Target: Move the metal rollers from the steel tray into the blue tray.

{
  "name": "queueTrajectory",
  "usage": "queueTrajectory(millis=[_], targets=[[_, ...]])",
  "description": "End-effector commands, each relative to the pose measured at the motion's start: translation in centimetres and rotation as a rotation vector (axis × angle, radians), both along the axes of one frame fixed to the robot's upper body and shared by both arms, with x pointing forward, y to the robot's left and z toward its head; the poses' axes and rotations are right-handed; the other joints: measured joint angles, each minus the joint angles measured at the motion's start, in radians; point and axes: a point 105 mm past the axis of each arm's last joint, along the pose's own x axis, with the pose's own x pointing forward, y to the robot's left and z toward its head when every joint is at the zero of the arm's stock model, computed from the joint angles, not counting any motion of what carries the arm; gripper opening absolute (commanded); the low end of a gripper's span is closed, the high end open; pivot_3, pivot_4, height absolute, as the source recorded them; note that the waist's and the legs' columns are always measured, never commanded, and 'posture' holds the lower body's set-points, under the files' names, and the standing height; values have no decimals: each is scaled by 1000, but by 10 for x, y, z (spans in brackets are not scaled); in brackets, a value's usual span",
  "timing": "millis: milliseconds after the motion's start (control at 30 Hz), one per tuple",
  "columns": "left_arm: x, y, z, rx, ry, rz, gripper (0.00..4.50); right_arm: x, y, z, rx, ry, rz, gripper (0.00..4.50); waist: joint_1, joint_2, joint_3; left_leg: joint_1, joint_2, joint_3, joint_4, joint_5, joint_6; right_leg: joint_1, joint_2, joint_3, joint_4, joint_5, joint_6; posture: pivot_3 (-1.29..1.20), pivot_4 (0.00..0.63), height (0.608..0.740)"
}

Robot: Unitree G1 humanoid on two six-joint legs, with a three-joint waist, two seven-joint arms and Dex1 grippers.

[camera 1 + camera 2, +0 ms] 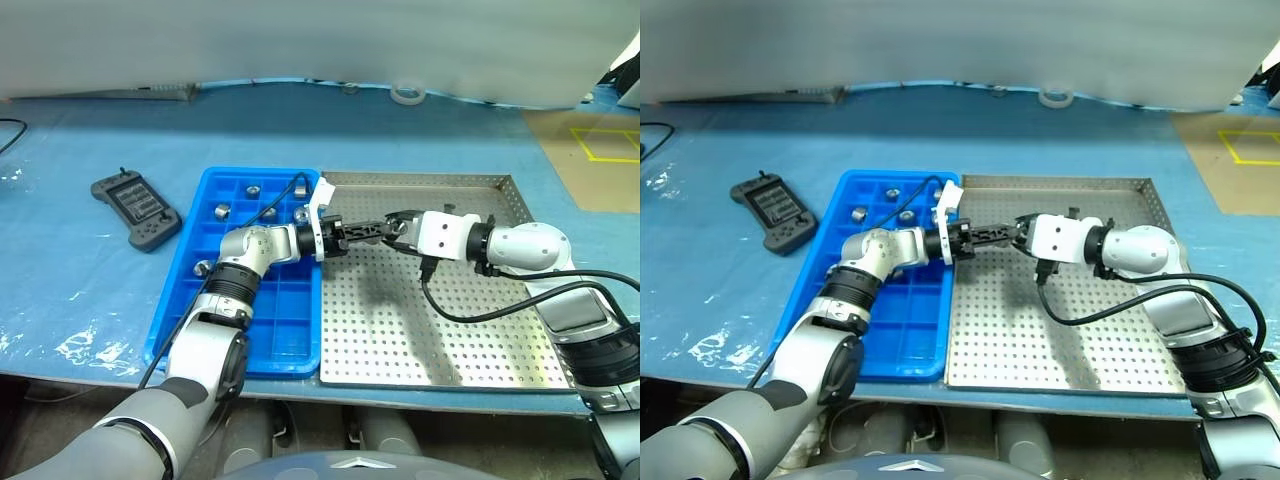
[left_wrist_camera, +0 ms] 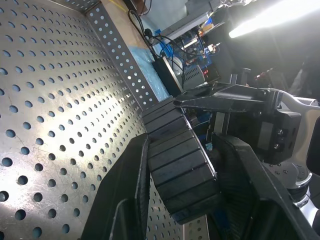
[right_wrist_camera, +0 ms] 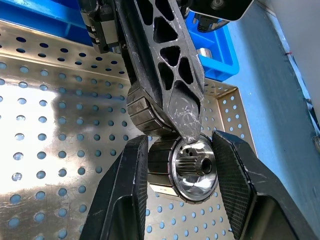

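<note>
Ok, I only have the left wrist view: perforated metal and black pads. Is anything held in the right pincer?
Observer: Yes, the right pincer is shut on a shiny silver metal roller with a dark toothed bore.
Operator: Where's my left pincer relative to it?
Observer: The left pincer meets that roller, tip to tip with the right one.
Operator: Over which tray?
Observer: Over the large silvery perforated steel tray, near its edge beside the bright blue plastic compartment tray, whose far cells hold several other rollers.
</note>
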Motion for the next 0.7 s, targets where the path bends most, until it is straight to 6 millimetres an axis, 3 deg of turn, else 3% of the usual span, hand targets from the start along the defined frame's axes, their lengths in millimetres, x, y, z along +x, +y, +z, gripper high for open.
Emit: queueTrajectory(millis=[33,167,233,400,533,700], targets=[[12,10,21,-37,-78,52,1552,-2,5,7,14,-21,38,1593,0,0,0,0,0,0,0,0,0,0,0,0,0,0,0,-382,150,740],[15,17,23,-23,-101,67,1552,-7,0,4,75,66,8,1593,1,0,0,0,0,0,0,0,0,0,0,0,0,0,0,-369,150,740],[12,25,27,-21,-143,48,1552,-15,-1,7,223,214,-24,1593,2,0,0,0,0,0,0,0,0,0,0,0,0,0,0,-366,150,740],[10,59,43,-14,-283,39,1552,-16,-22,-1,336,303,-167,1593,0,0,0,0,1,0,-1,0,0,0,1,0,0,0,0,-357,150,740],[23,83,47,43,-337,109,1552,-21,-29,-5,389,341,-236,1593,12,0,0,2,1,0,-1,1,-1,1,1,0,0,0,0,-356,150,740],[39,99,43,122,-379,199,1552,-27,-33,-14,391,352,-285,1593,27,0,0,2,1,1,-1,0,-1,2,0,0,-1,0,0,-365,150,740]])
